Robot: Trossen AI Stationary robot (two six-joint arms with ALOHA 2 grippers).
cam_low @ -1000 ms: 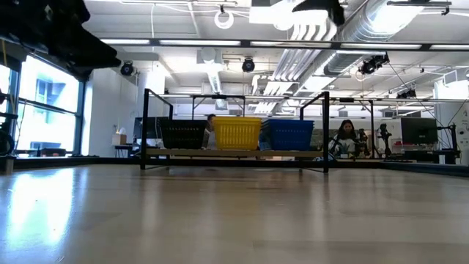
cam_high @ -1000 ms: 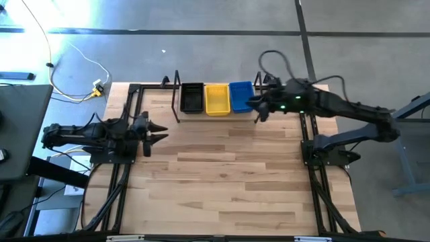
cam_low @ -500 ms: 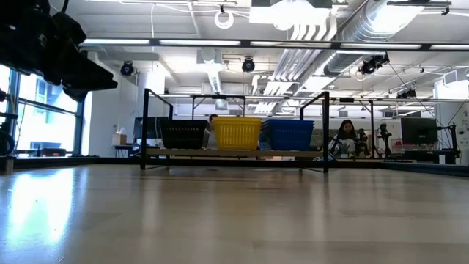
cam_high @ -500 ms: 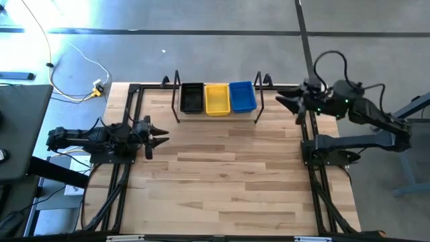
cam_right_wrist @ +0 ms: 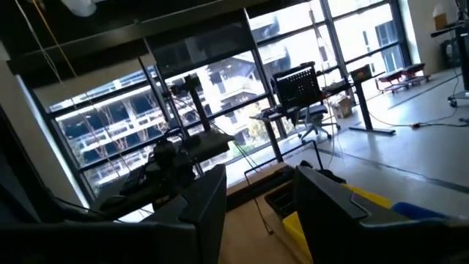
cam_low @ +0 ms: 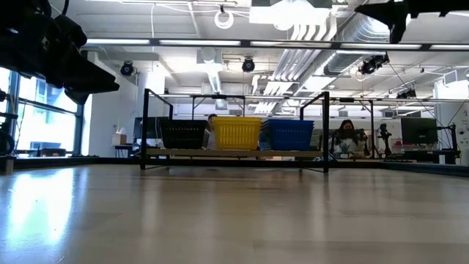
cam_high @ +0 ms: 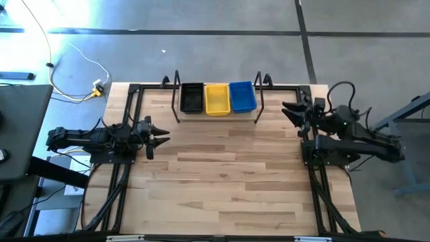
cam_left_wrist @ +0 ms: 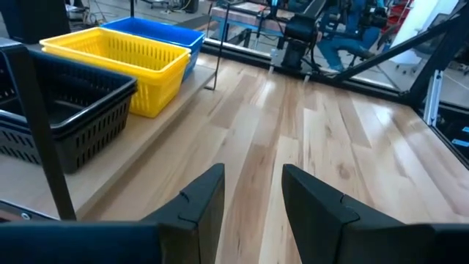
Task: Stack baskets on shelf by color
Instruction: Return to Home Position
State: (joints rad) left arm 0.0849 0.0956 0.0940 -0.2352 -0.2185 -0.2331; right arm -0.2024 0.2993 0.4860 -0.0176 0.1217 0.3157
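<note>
Dark fingers, right gripper [cam_high: 290, 110]: spread apart and empty, hanging just off the shelf's blue end, tips toward it.
Left gripper [cam_high: 160, 135]: also spread, empty, waiting near the shelf's black end, out over the table [cam_high: 222, 175].
Shelf [cam_high: 216, 115]: three stacks side by side on the board, black baskets [cam_high: 191, 97], yellow baskets [cam_high: 216, 99], blue baskets [cam_high: 242, 96], each colour apart.
Step, as I judge it: sorting looks complete; nothing loose lies on the wood.
Doing it well: I should lift clear of the wire end frame [cam_high: 259, 94], jaws left wide, without nudging the blue stack.
</note>
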